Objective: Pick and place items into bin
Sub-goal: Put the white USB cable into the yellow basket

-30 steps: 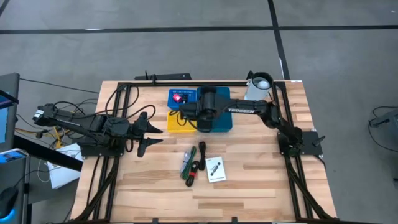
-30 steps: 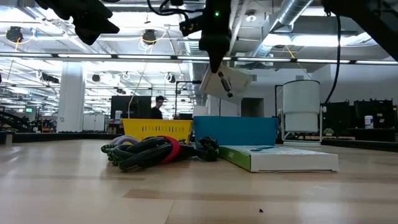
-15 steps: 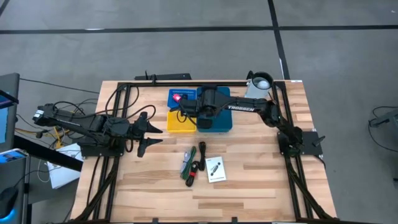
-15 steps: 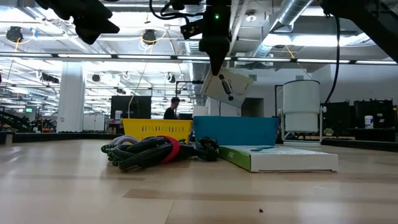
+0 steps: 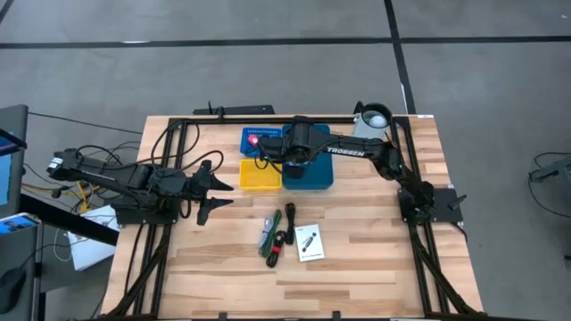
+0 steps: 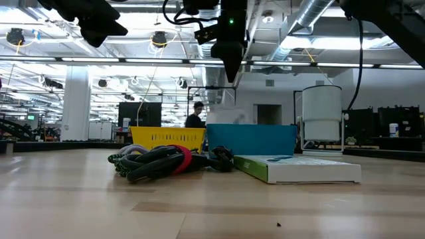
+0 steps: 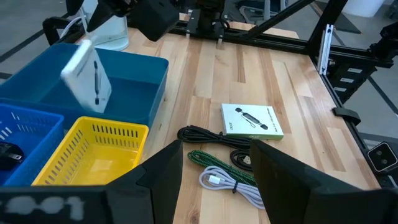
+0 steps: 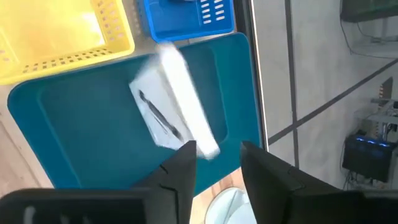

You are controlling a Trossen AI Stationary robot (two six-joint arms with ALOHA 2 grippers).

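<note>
Above the teal bin (image 5: 318, 169) hangs the right gripper (image 8: 214, 155), its two dark fingers parted and holding nothing; one white printed box (image 8: 174, 112), motion-blurred, is in mid-air just below them, over the bin's open inside; three bins stand together at the table's (image 5: 375, 267) far side, the smooth-walled teal one, a slotted yellow basket (image 5: 260, 175) and a slotted blue basket (image 5: 261, 138) with something red in it, hard to make out; on the bare wood lie one more flat white box (image 5: 310, 242) and a tangle of green, black and white cables (image 5: 275, 237); the left gripper (image 5: 214, 188) waits spread open and empty at the left; one white jug (image 5: 372, 122) is partly hidden by the right arm.
</note>
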